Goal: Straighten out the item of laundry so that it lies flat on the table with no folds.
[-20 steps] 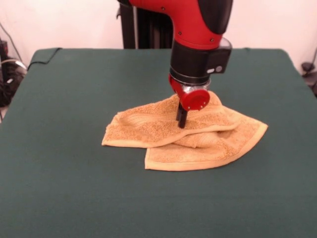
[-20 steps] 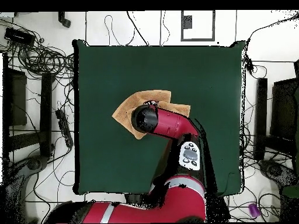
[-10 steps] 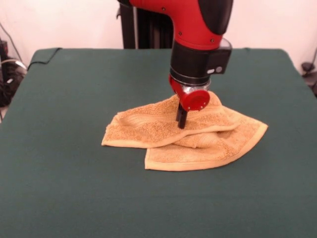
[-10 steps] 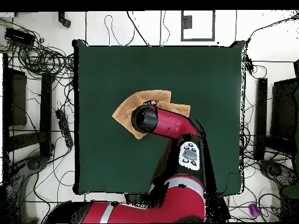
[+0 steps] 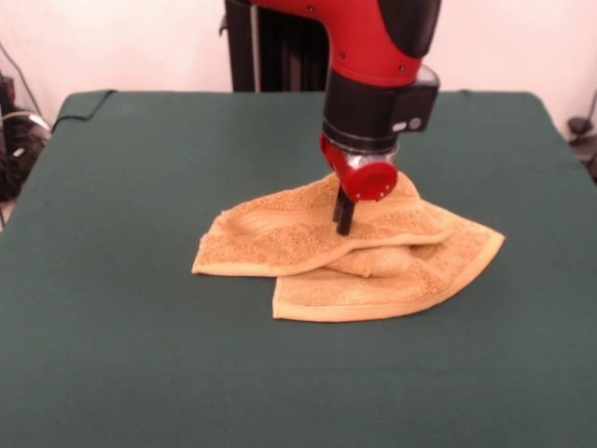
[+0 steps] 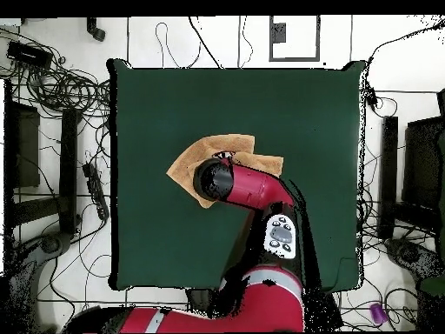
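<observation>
The orange-tan towel (image 5: 350,250) lies near the middle of the dark green table (image 5: 140,168), a little toward the robot's side, and it is far from flat: one layer is folded over another, so a long upper flap runs out to the left in the front view while a second layer pokes out beneath it along the near edge and off to the right corner. A raised ridge of cloth sits where the layers cross. The red and black arm comes down over the heap, and the gripper (image 5: 344,216) shows only as a dark narrow tip under a red round cap, reaching the towel's upper fold; whether it is spread or pinching the cloth, I cannot tell from here. From overhead, the arm's wrist covers much of the towel (image 6: 233,145), leaving only its far and side edges showing on the table (image 6: 304,104).
</observation>
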